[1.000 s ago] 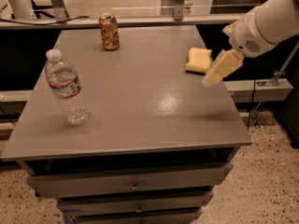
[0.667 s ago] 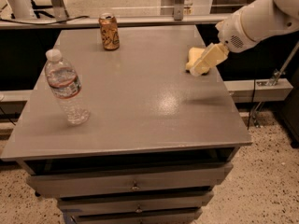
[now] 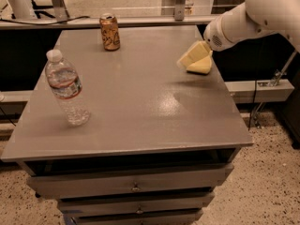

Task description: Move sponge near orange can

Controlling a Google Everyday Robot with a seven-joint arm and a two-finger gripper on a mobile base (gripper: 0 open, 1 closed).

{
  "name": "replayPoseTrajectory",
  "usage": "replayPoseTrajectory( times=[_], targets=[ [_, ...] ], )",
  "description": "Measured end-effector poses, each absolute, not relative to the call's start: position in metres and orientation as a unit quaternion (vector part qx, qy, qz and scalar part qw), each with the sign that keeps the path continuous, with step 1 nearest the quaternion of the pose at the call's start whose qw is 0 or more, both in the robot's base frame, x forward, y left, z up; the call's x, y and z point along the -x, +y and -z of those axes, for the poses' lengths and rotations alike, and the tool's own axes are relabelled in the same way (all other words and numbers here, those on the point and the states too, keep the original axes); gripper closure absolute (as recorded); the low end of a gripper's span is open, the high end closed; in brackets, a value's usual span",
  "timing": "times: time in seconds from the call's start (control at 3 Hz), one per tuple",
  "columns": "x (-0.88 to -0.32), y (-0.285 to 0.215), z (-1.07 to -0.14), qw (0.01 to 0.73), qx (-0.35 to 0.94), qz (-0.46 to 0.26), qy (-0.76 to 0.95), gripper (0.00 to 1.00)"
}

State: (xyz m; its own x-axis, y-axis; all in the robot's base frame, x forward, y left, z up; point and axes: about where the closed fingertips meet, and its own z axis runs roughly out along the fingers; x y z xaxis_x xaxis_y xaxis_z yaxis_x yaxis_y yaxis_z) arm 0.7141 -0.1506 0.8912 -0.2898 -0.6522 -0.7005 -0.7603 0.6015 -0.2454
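Gripper (image 3: 185,61) low over the table's (image 3: 140,107) far right part, right above the sponge (image 3: 200,69); whether it is released or clenched cannot be told. Sponge lies flat near the right edge. Orange can (image 3: 109,32) upright at the far edge, well apart from the sponge. Water bottle (image 3: 68,89) stands front left.

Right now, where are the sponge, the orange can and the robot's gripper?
sponge (image 3: 200,68): camera view, its lower front part.
orange can (image 3: 109,33): camera view, middle of its side.
gripper (image 3: 186,58): camera view, its pale tip, right at the sponge.
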Motion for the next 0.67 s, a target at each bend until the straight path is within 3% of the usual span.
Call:
replayPoseTrajectory(
  times=[0.67],
  targets=[
    [-0.737, -0.189, -0.863, 0.389, 0.402, -0.046, 0.828, 0.00]
  ],
)
